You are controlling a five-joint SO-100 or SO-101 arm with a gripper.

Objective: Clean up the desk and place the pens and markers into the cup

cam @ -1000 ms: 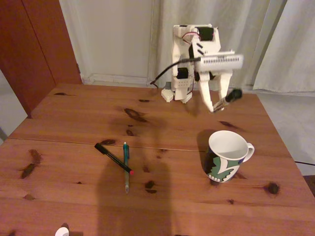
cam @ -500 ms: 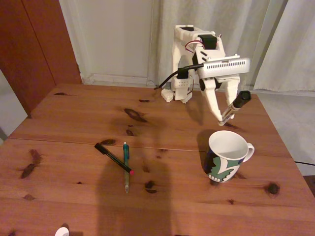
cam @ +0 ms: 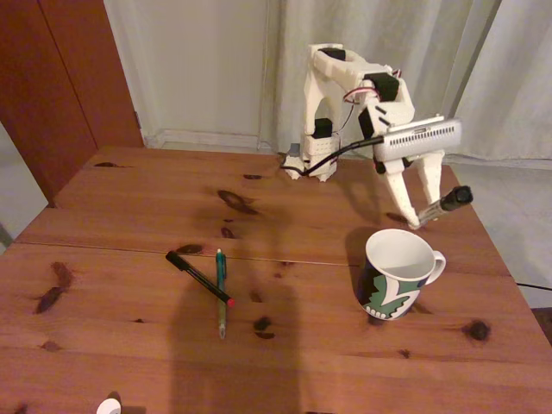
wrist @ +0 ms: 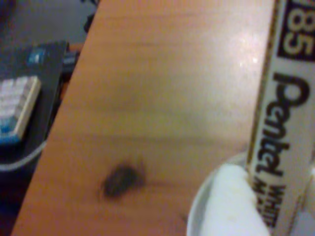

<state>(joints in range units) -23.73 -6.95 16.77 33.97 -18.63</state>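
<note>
The gripper [cam: 420, 217] is clamped on the white marker [cam: 440, 207], holding it tilted in the air just above and behind the cup [cam: 397, 273], cap end up and to the right in the fixed view. The marker looks light, stiff and smooth, so it could slip or swivel between the fingers; a hold near its middle seems steadiest. In the wrist view its barrel [wrist: 283, 123] shows bold black print beside the cup's white rim [wrist: 197, 206]. The cup is glazed ceramic, probably heavy enough not to tip. The thin green pen [cam: 221, 291] and black pen [cam: 198, 277] lie crossed on the knotty wooden desk [cam: 129, 216], well apart from the cup; both are slim, hard, and low to grasp.
</note>
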